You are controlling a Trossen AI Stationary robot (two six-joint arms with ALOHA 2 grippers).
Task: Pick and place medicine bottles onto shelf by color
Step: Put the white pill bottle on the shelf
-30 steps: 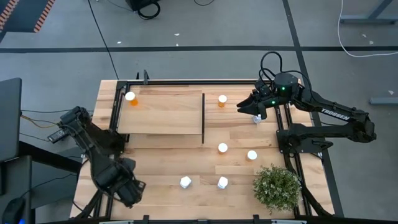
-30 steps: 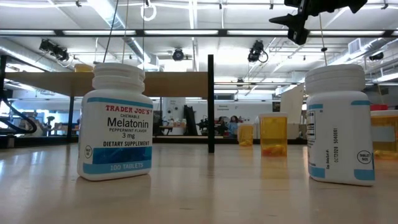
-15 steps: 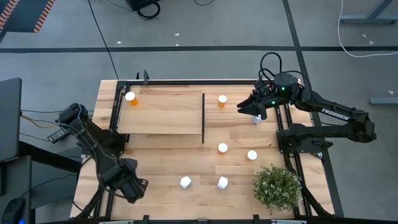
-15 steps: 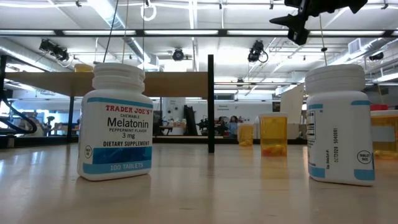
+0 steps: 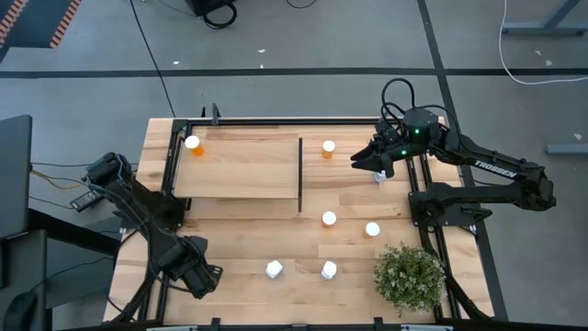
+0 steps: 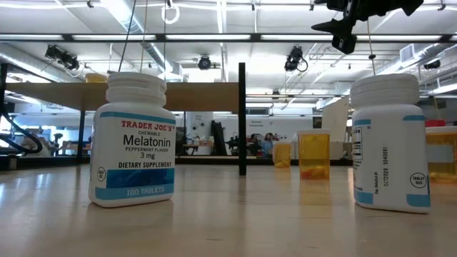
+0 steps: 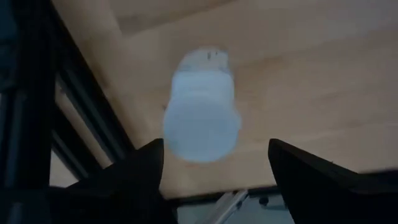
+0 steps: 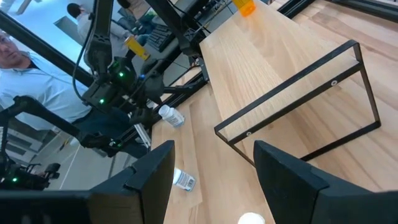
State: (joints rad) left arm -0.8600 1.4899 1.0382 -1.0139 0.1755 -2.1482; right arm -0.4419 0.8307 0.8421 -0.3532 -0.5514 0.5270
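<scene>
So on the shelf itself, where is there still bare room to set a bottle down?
Most of the shelf is bare: only one orange bottle stands in its far left corner. Everything from there across to the black divider is free. Right of the divider it is busier, with another orange bottle and the right gripper.

Two dark jointed arms. Right arm (image 5: pixel 487 175) carries white TROSSEN lettering, a green light, looped black cable. Left arm (image 5: pixel 147 225) plain black.

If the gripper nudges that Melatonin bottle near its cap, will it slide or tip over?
The Melatonin bottle stands upright, taller than wide, so a push near the cap would probably tip it. Once down, its round body would likely roll. Its smooth plastic may also slip in a light grip.
</scene>
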